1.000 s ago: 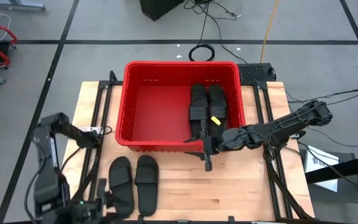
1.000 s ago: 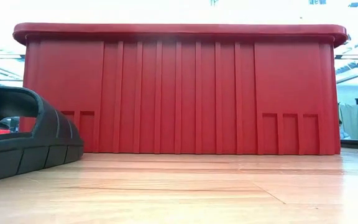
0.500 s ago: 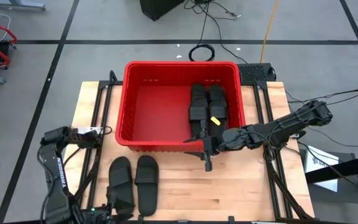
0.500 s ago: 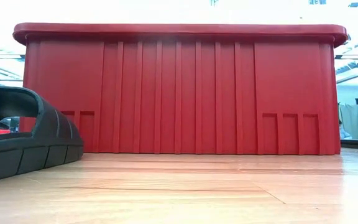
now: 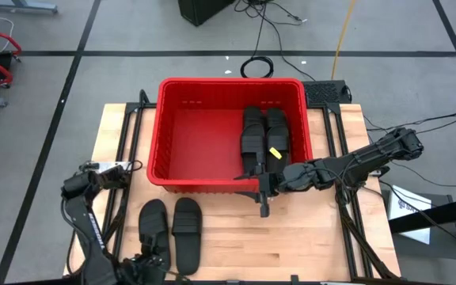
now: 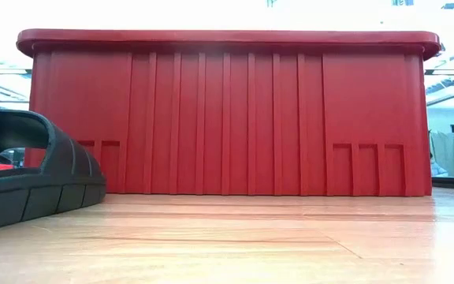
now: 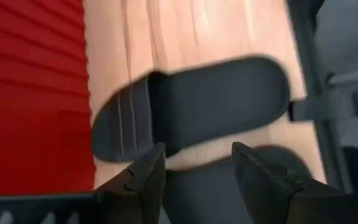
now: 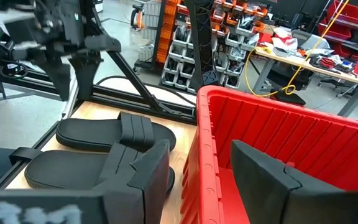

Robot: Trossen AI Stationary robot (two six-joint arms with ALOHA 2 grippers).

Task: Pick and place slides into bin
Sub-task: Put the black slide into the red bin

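The red bin (image 5: 212, 131) stands at the table's far middle, with two black slides (image 5: 264, 134) lying side by side along its right wall. Two more slides (image 5: 153, 226) (image 5: 187, 233) lie soles down on the wood in front of the bin's left half. My left gripper (image 7: 194, 158) is open and empty above their near ends (image 5: 155, 261). One slide (image 7: 191, 106) shows just beyond its fingertips. My right gripper (image 5: 263, 190) is open and empty at the bin's near right corner. Its fingers (image 8: 142, 171) stand on either side of the bin's near wall (image 8: 210, 149).
The low view shows one slide (image 6: 30, 173) on the table left of the bin's near wall (image 6: 227, 118). Bare wood (image 5: 291, 237) lies in front of the bin on the right. Black frame rails (image 5: 351, 229) run along both table sides.
My left arm has folded down, and its elbow has swung toward the near edge. Its gripper has come down over the near ends of the two slides on the table. My right arm, the bin and the slides have kept still.
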